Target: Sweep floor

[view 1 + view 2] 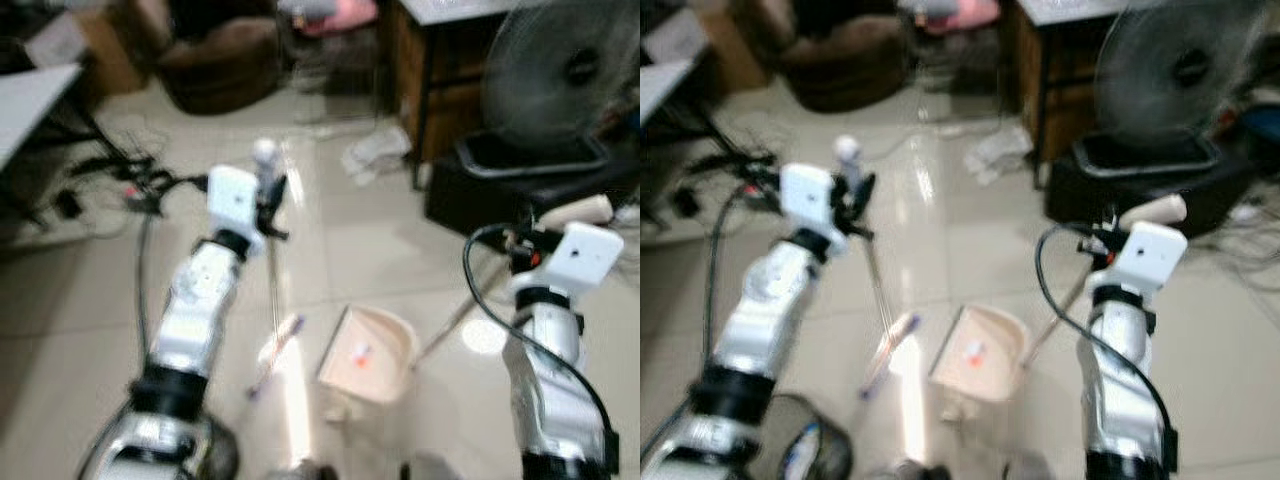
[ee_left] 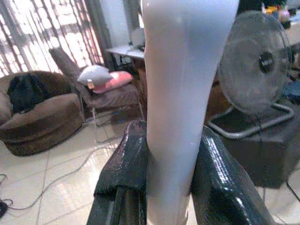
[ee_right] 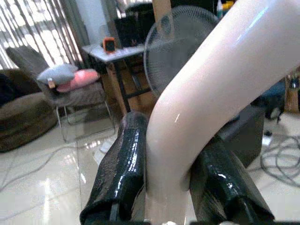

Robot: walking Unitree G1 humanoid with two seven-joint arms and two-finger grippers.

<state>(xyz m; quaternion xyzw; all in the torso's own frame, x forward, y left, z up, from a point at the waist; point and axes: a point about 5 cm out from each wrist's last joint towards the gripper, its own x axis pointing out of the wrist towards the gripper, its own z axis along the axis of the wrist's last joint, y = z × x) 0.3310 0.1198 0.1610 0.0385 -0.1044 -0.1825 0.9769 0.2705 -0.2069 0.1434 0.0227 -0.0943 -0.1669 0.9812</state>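
- The left gripper (image 1: 272, 195) is clamped around the top of the broom handle (image 1: 272, 270); its fingers (image 2: 129, 164) press the white shaft from both sides.
- The broom's long axis runs from the gripper down toward 6 o'clock, its brush head (image 1: 275, 355) on the tiled floor (image 1: 80, 290).
- The right gripper (image 1: 530, 240) is closed on the cream dustpan handle (image 3: 206, 93).
- That handle slants toward 8 o'clock to the dustpan (image 1: 370, 352).
- The pan's open mouth points toward 9 o'clock, just beside the brush head, so a short sweep toward 3 o'clock would likely load it.
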